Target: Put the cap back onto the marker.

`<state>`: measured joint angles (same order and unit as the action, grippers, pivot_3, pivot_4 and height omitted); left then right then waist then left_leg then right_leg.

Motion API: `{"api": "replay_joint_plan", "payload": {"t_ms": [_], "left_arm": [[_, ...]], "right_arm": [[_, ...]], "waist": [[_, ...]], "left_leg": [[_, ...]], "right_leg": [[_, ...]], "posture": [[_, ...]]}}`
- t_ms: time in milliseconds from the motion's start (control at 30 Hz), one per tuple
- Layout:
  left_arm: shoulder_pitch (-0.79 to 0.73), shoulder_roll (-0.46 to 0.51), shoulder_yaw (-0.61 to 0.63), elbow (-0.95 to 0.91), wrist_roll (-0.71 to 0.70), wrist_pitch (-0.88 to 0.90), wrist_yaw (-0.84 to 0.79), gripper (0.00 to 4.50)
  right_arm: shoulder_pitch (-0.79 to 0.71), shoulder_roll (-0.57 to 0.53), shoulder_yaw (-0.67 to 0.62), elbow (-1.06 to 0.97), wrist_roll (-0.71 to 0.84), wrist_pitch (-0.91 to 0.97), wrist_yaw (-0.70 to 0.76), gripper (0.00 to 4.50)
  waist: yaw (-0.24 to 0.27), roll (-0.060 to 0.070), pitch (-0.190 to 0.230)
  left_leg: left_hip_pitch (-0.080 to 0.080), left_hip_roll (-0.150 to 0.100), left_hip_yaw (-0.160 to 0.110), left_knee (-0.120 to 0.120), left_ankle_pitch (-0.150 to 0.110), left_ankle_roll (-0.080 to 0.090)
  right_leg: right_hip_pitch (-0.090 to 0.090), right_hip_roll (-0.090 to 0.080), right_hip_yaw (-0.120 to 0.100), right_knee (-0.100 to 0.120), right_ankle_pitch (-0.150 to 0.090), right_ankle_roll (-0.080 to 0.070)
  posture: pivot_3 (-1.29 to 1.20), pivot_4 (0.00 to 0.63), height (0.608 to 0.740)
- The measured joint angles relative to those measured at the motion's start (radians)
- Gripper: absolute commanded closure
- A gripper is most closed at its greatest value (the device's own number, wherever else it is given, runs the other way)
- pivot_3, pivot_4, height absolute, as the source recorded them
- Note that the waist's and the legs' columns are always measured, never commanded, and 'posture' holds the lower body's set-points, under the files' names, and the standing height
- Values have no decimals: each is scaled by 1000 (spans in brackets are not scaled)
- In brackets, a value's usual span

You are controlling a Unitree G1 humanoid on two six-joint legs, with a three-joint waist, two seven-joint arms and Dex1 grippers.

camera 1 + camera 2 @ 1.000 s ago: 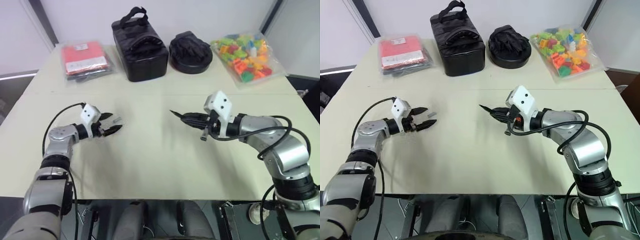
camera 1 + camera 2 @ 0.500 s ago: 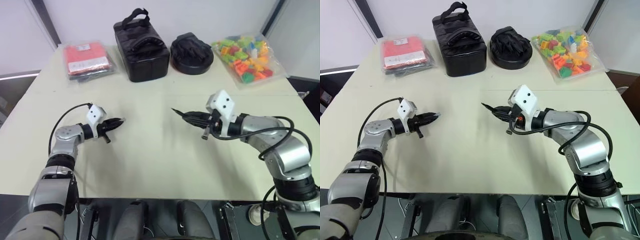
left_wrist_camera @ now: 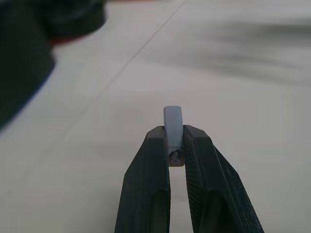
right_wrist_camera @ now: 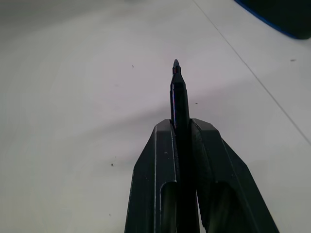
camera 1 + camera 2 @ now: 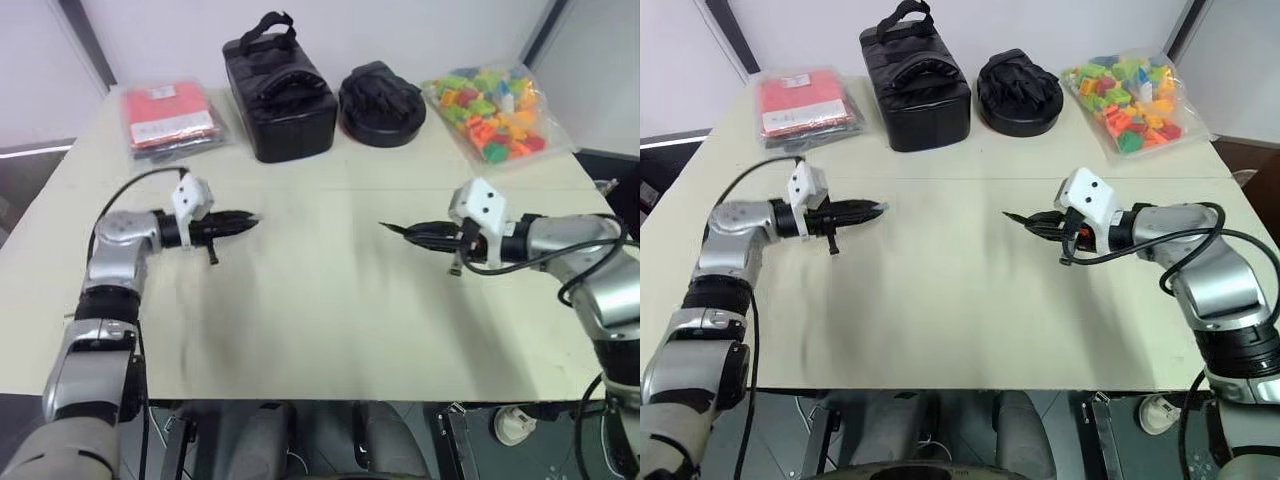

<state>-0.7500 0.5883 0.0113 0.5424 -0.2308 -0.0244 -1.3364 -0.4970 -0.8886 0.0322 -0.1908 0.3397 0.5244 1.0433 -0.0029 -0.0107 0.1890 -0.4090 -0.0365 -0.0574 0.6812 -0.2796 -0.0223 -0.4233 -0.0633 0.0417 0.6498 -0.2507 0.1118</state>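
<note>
You have the cap [image 3: 173, 127] pinched in the left gripper [image 3: 176, 145], whose fingers are closed tight on it — only about a third of its short grey length sticks out past the fingertips, and the rest sits between the pads. The right gripper [image 4: 181, 127] is clamped shut on the marker [image 4: 177, 94], with the pointed tip reaching out ahead of the fingers. Both are held up off the desk [image 5: 310, 300], well apart, pointing roughly toward each other across its middle.

The main risk is misalignment. The cap is tiny and the tip is thin, so if the two axes are even slightly off when you bring them together, the tip will strike the cap's rim instead of entering. That sideways push could pivot it between the pads or pop it out onto the desk.

I cannot tell from these views which end of the cap is the open one. If the open end is the one buried between the fingers, the marker will only butt against a closed face.

Watch the marker too: it sits in a narrow pinch, so pushing hard along its length may slide it backward through the fingers rather than seat the cap.

Bring them together slowly and square them up before contact — a dropped cap could roll toward the black bag [image 5: 279, 90] or the toy bricks [image 5: 490, 110] at the back of the desk.
</note>
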Motion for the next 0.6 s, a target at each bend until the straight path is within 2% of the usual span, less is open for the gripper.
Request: {"api": "replay_joint_plan", "payload": {"t_ms": [200,367,600], "left_arm": [[-14,-26,-80,-211,-41,98,-82,4445],[-32,-77,-121,-202,-38,79,-88,4445],[-64,-143,-153,-91,-17,18,-77,4445]], "right_arm": [[-88,-29,43,40,-8,-63,138,4500],[-127,-4,77,36,-10,-66,167,4500],[-130,47,118,37,-34,-79,152,4500]], "waist": [[-15,0,0],[-12,0,0],[-8,0,0]], "left_leg": [[0,1,0,0,0,0],[0,1,0,0,0,0],[-1,0,0,0,0,0]], "right_leg": [[0,1,0,0,0,0],[-1,0,0,0,0,0],[-1,0,0,0,0,0]], "posture": [[0,150,740],[0,150,740],[0,150,740]]}}
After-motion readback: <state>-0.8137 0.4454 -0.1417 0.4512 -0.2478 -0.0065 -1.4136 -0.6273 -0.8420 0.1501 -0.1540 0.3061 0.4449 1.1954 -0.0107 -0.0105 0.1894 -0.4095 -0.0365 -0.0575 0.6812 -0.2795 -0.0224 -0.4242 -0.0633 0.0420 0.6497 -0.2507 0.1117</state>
